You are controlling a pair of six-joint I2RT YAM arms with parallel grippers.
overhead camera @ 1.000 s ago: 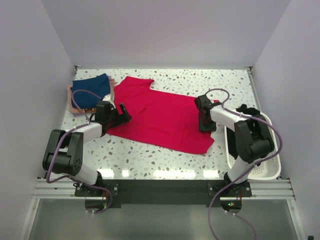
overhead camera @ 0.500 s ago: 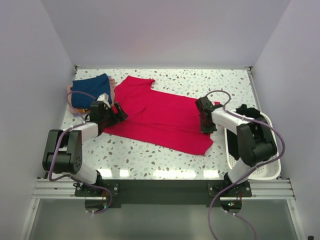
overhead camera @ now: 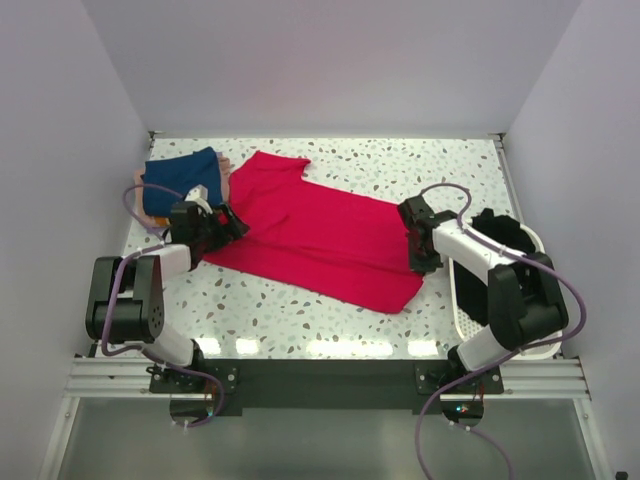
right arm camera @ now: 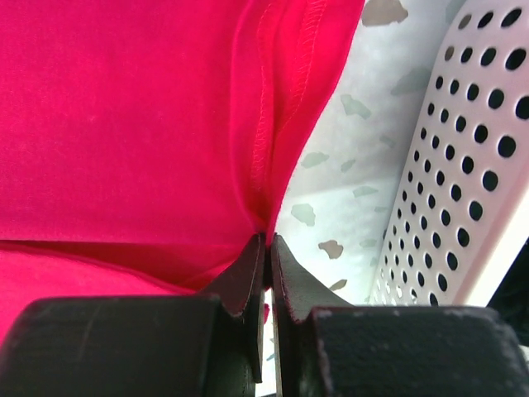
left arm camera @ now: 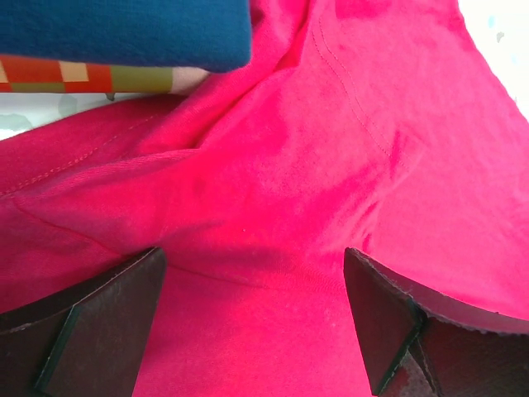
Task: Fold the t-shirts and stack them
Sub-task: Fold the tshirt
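red t-shirt: spread on worktop, left of basket
right hand: clamped on its edge nearest basket
left hand: fingers apart, over its edge farthest from basket

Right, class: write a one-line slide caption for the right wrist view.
Right gripper pinching the red t-shirt at its hem, beside the white basket.

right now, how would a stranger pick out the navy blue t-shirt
Look to the far left corner of the speckled white table. A folded navy blue cloth t-shirt lies there, beside the spread crimson-red cloth t-shirt. It is the only blue thing.
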